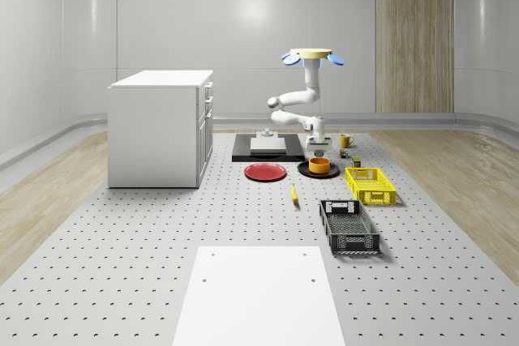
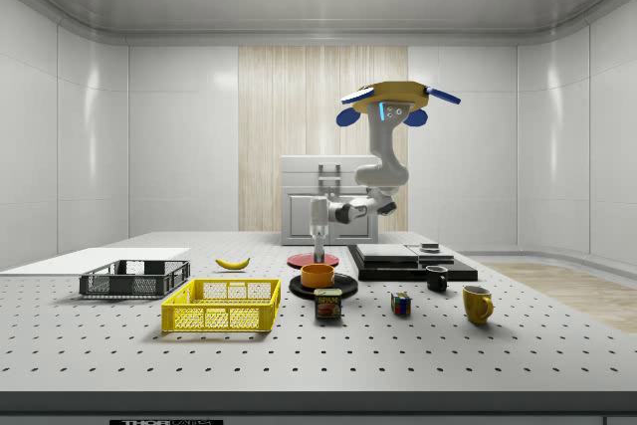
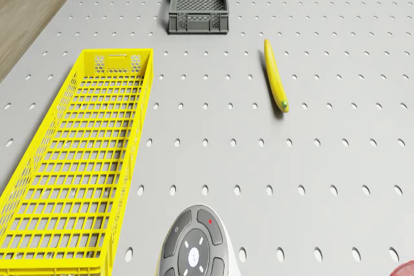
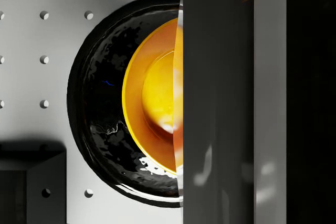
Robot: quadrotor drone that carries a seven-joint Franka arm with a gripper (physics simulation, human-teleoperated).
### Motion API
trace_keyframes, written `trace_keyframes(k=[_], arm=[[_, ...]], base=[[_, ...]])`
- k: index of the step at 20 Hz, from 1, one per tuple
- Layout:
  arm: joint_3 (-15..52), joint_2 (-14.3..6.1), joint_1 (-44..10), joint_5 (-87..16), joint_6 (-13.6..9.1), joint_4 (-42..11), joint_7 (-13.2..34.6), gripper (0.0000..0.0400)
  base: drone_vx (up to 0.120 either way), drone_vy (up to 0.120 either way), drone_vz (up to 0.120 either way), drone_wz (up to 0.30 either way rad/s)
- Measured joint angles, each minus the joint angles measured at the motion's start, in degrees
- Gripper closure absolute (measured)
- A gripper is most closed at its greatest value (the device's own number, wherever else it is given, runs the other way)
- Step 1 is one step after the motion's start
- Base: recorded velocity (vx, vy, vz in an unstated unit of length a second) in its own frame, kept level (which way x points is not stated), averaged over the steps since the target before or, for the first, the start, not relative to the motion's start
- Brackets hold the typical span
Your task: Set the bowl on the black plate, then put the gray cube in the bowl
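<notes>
The orange bowl (image 1: 319,165) (image 2: 318,275) (image 4: 149,93) sits on the black plate (image 1: 302,169) (image 2: 346,286) (image 4: 100,103), a little right of centre in the whole-scene view, with a ring of plate rim showing around it. Straight above it hangs the gripper (image 1: 319,151) (image 2: 318,251), pointing down and clenched on the gray cube (image 4: 220,103). In the wrist view the cube's flat face covers the right half of the bowl. In the side view the gripper's tip is just above the bowl's rim.

The drone (image 1: 312,55) (image 2: 390,97) hovers high over the far part of the table (image 1: 122,281), with the arm bent down from it to the plate.

The red plate (image 1: 265,172) lies just beside the black one on the whole-scene view's left. The yellow basket (image 1: 370,170) (image 3: 139,127) stands near on the right, apart from the plate. A banana (image 1: 293,193) (image 3: 275,75) lies nearer the camera, and the black basket (image 1: 349,250) farther forward still. Behind the plate are a dark slab (image 1: 268,154) and a yellow mug (image 1: 345,141). Bare table lies open between the plate and the banana
</notes>
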Motion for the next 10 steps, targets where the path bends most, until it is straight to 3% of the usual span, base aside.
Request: trace_keyframes(k=[5, 10], arm=[[-3.08, 0.64, -0.89, -2.96, 2.18, 2.79, -0.33, 0.015], [-3.97, 2.62, -2.32, -4.28, 2.85, 6.01, -0.87, 0.015]], base=[[0.0, 0.0, 0.0, 0.0], [0.0, 0.0, 0.0, 0.0]])
